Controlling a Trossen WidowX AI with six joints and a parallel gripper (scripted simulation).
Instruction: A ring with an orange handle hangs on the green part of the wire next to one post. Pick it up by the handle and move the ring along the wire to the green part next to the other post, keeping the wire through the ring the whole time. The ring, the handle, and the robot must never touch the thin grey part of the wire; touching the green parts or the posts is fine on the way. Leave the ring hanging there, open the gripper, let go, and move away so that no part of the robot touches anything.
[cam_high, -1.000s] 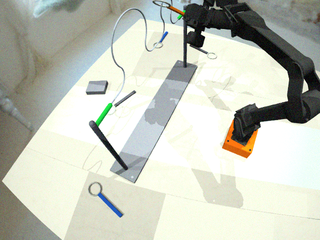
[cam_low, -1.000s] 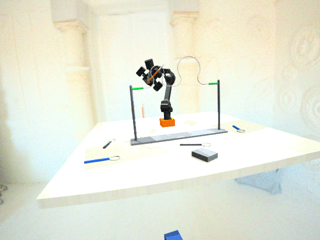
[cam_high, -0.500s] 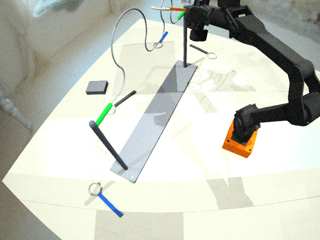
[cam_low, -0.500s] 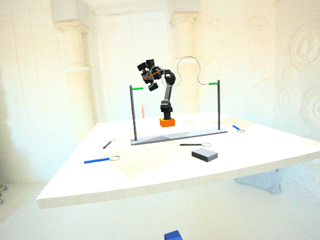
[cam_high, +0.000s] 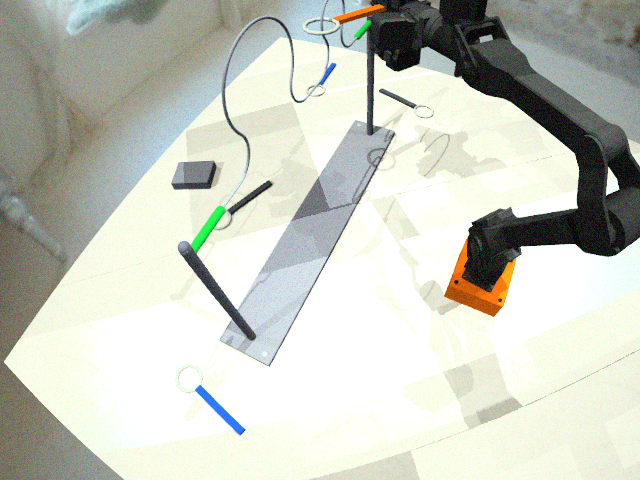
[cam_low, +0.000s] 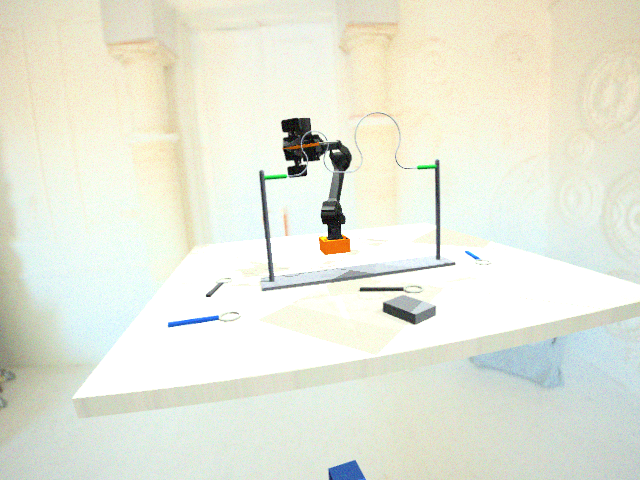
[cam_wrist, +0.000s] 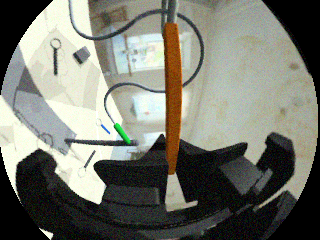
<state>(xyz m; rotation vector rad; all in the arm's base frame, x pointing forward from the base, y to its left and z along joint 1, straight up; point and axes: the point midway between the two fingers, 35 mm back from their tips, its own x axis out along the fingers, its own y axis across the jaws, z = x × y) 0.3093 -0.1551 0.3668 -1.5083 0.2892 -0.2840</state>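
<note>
The ring (cam_high: 321, 33) is around the grey wire (cam_high: 224, 82) (cam_low: 399, 136) (cam_wrist: 202, 50) on the smaller bend near the far post (cam_high: 370, 82), the left post (cam_low: 266, 227) in the exterior view. The ring looks nearly level; in the wrist view it is edge-on at the top, so its gap to the wire cannot be told. My gripper (cam_high: 383, 8) (cam_low: 295, 147) (cam_wrist: 164, 136) is shut on the orange handle (cam_high: 359, 13) (cam_low: 307, 146) (cam_wrist: 173, 95). The far green part (cam_high: 362, 29) (cam_low: 275, 176) (cam_wrist: 122, 133) is near the gripper in the top view. The other green part (cam_high: 208, 228) (cam_low: 426, 166) joins the near post (cam_high: 217, 289) (cam_low: 437, 206).
A grey base plate (cam_high: 305, 248) (cam_low: 361, 270) carries both posts. Blue-handled rings (cam_high: 221, 410) (cam_low: 193, 321), dark-handled rings (cam_high: 250, 197) (cam_low: 382, 289) and a grey block (cam_high: 193, 175) (cam_low: 408, 308) (cam_wrist: 81, 55) lie on the table. The wire's taller bend rises between the ring and the near post.
</note>
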